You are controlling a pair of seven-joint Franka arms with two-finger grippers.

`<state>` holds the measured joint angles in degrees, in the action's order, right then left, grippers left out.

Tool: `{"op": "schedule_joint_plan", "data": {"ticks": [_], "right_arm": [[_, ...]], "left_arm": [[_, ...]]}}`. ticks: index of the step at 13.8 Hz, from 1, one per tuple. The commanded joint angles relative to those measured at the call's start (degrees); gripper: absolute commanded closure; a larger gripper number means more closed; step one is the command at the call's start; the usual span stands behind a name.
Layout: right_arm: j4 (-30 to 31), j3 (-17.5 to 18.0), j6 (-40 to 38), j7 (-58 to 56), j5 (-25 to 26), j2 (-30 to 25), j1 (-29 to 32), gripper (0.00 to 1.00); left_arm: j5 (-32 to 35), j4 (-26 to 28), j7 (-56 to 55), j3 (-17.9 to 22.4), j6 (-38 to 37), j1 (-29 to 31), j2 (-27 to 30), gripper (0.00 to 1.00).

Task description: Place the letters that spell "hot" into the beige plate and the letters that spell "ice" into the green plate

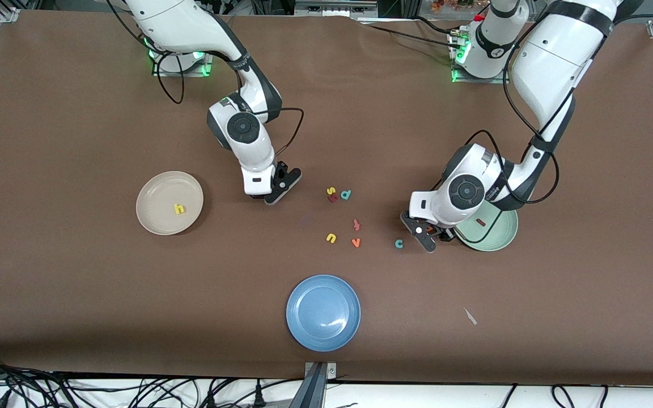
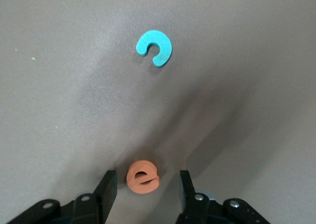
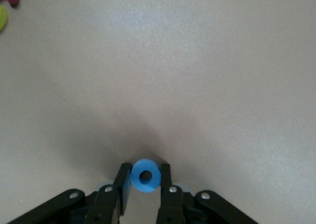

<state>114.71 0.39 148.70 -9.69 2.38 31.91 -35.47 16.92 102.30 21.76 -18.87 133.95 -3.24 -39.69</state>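
The beige plate (image 1: 156, 192) lies toward the right arm's end of the table with a yellow h (image 1: 179, 209) in it. Between that plate and the loose letters, my right gripper (image 1: 274, 192) (image 3: 145, 179) is down at the table, shut on the blue o (image 3: 137, 178). The green plate (image 1: 499, 238), partly hidden by the left arm, holds a dark red i (image 1: 480, 222). Beside it my left gripper (image 1: 433, 233) (image 2: 146, 182) is open, with the orange e (image 2: 142, 177) (image 1: 429, 229) between its fingers and a gap on each side. The teal c (image 2: 160, 39) (image 1: 398, 243) lies close by.
Mid-table lie a yellow s (image 1: 331, 190), a red letter (image 1: 333, 198), a teal d (image 1: 346, 195), a red-orange t-like letter (image 1: 356, 225), a yellow u (image 1: 331, 238) and an orange v (image 1: 355, 242). A blue plate (image 1: 323, 311) sits nearer the front camera.
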Motion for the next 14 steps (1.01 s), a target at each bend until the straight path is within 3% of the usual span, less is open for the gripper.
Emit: {"op": "schedule_joint_plan", "data": {"ticks": [1,2,3,4,6,11,13,14], "right_arm": [[-5.35,0.05,-12.41,-1.29,-3.85,-2.46,1.11,0.88],[-5.90,-0.48,-15.69,-1.29,-5.35,-4.38,1.37,0.88],[-5.82,-2.31,-17.03,-1.38,-5.71,-5.97,1.54,0.89],[-5.56,-4.41,-18.35,-1.29,-5.81,-7.64,1.54,0.89],[-4.94,-9.42,-21.86,-1.03,-5.81,-9.84,1.54,0.89],[-0.03,-20.50,-19.51,-1.20,-5.89,-11.88,1.54,0.88],[2.00,-21.40,-15.92,-0.33,-7.46,-11.17,2.41,0.88],[2.18,-21.49,-15.03,-1.11,-10.61,-10.47,4.34,0.88]], "left_arm": [[1.89,0.44,-1.11,-0.03,0.88,0.07,-0.13,0.61],[1.89,0.36,-0.85,-0.03,0.88,0.07,-0.04,0.82],[1.89,0.27,-0.58,-0.03,0.79,0.07,0.05,0.96],[1.89,0.18,-0.49,-0.03,0.53,0.16,0.05,1.00],[1.89,-0.17,-0.49,-0.12,-0.18,0.25,1.01,1.00],[1.89,0.27,0.12,-0.21,-9.74,1.30,6.45,1.00],[1.80,2.19,1.87,-0.64,-12.21,4.89,8.04,1.00],[1.80,4.38,3.18,-1.08,-12.13,6.56,9.26,1.00]]}}
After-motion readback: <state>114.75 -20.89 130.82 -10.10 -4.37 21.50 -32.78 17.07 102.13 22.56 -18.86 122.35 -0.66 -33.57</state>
